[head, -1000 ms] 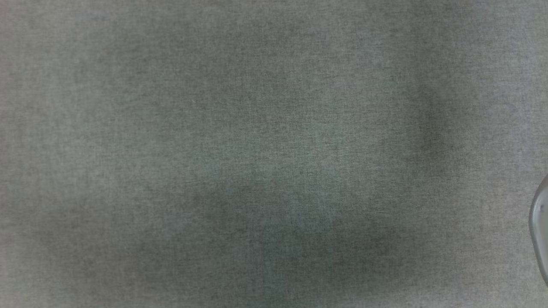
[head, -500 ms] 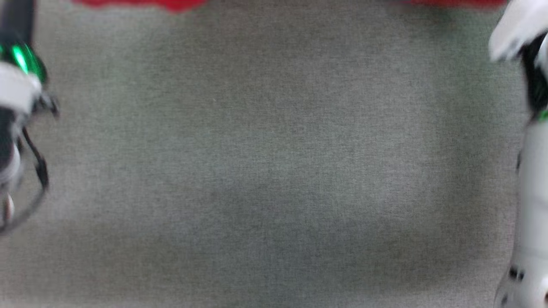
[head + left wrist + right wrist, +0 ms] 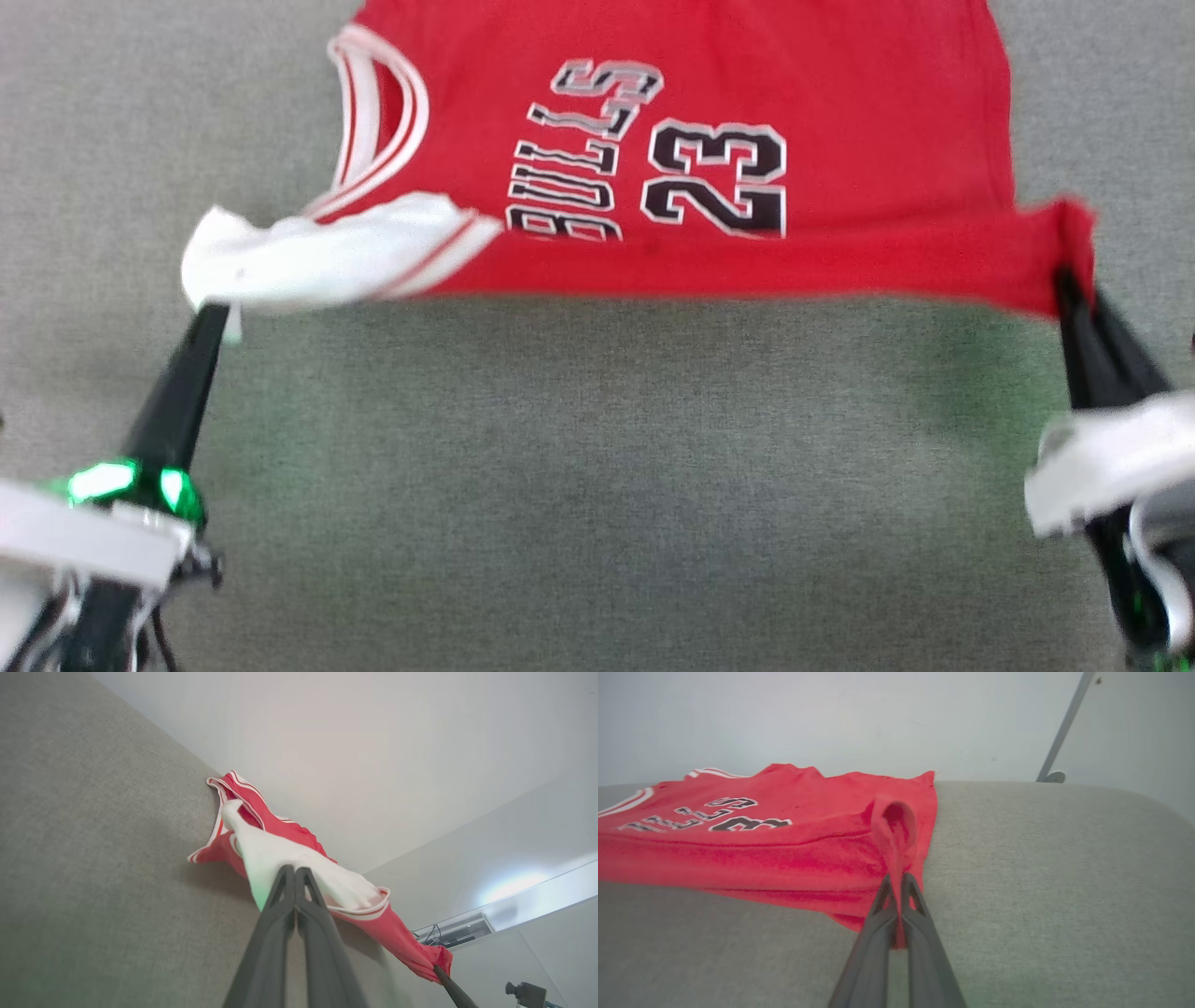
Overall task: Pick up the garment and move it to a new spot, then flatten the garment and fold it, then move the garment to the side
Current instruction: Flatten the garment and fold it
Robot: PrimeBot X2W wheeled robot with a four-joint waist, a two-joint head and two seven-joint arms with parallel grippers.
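Note:
A red basketball jersey (image 3: 709, 140) with black "23" and white-trimmed armholes lies across the grey surface, its near edge lifted and pulled taut between both grippers. My left gripper (image 3: 213, 313) is shut on the jersey's white-lined corner (image 3: 308, 257) at the left. In the left wrist view that gripper (image 3: 295, 870) pinches the white cloth (image 3: 280, 854). My right gripper (image 3: 1064, 280) is shut on the red corner at the right; in the right wrist view its tips (image 3: 896, 879) clamp a raised red fold (image 3: 896, 821). The jersey's far part rests flat.
The grey fabric-covered surface (image 3: 597, 485) spreads wide in front of the jersey. Its far edge meets a pale wall (image 3: 831, 714). A thin metal pole (image 3: 1064, 723) stands behind the surface at the right.
My arms have moved down and across, bringing the jersey and both grippers into the picture. One second ago only bare grey fabric showed; half a second ago red edges and blurred arms appeared at the borders.

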